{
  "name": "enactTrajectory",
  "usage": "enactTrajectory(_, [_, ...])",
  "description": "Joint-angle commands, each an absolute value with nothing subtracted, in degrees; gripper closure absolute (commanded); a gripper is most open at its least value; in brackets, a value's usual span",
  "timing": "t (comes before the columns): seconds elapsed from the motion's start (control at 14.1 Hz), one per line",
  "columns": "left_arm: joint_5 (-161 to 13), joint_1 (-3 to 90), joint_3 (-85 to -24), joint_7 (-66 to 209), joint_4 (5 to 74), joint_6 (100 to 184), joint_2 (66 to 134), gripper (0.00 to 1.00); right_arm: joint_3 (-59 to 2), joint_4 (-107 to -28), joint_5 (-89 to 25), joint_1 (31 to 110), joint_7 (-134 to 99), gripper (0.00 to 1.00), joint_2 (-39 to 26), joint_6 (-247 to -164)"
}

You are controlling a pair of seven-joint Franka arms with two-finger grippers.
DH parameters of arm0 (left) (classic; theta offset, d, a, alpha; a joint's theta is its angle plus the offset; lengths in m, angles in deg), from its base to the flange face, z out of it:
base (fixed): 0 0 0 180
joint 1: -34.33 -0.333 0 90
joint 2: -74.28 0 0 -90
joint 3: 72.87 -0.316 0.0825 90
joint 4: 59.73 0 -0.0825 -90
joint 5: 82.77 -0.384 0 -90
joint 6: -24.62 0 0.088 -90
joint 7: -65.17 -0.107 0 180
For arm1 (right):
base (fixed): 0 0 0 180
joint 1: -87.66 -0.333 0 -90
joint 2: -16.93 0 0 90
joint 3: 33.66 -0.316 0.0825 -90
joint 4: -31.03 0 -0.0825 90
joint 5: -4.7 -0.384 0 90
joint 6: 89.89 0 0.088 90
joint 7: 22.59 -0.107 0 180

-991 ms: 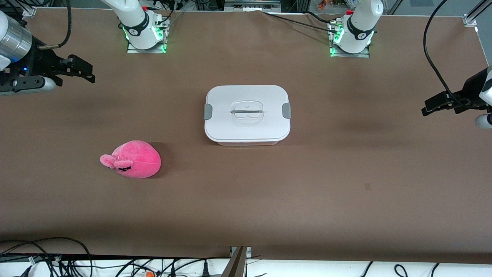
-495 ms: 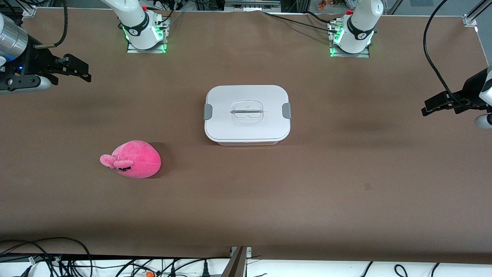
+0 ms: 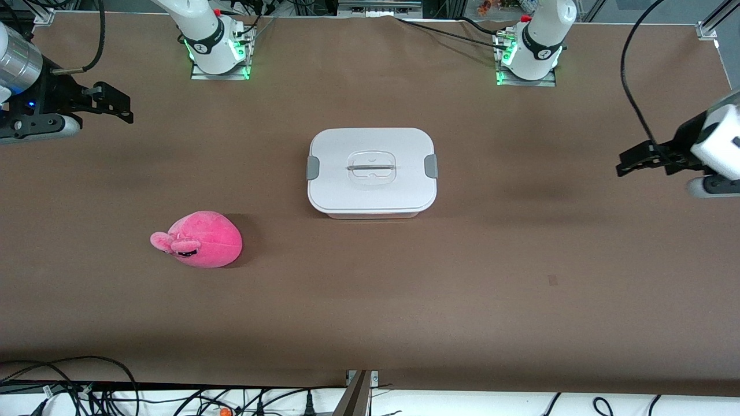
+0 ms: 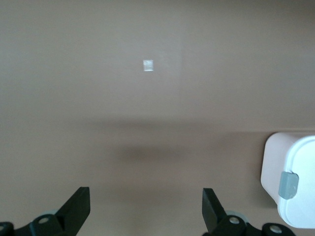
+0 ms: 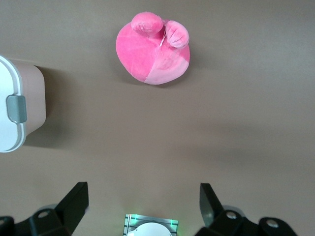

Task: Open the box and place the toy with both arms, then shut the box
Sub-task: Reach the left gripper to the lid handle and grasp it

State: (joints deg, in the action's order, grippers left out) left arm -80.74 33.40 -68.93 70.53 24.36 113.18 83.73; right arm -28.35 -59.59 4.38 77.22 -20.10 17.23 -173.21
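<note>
1 box (image 3: pixel 372 172), 1 toy (image 3: pixel 199 239), 2 arms (image 3: pixel 199 34)

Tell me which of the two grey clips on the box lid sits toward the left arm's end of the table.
It is the clip on the lid's short edge facing the left tool; the other clip faces the toy's end.

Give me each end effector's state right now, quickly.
Left end effector: open, holding nothing, over bare table at the left arm's end.
Right end effector: open, holding nothing, over bare table at the right arm's end.
</note>
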Motion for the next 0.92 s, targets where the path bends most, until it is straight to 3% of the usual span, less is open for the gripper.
enactTrajectory(0.0, [-80.9, 39.7, -69.1, 70.5, 22.7, 110.8, 85.5, 0.0, -29.2, -57.7, 5.9, 77.5, -19.1, 0.0, 17.2, -172.2])
enactTrajectory(0.57, [-80.3, 63.7, -68.3, 69.9, 22.1, 111.5, 88.9, 0.0, -28.7, -59.0, 5.2, 78.0, -19.5, 0.0, 17.3, -172.9])
enactTrajectory(0.85, [-79.9, 73.6, -68.4, 66.7, 14.3, 114.9, 99.6, 0.0, -28.5, -59.5, 4.8, 78.0, -19.2, 0.0, 17.4, -173.6])
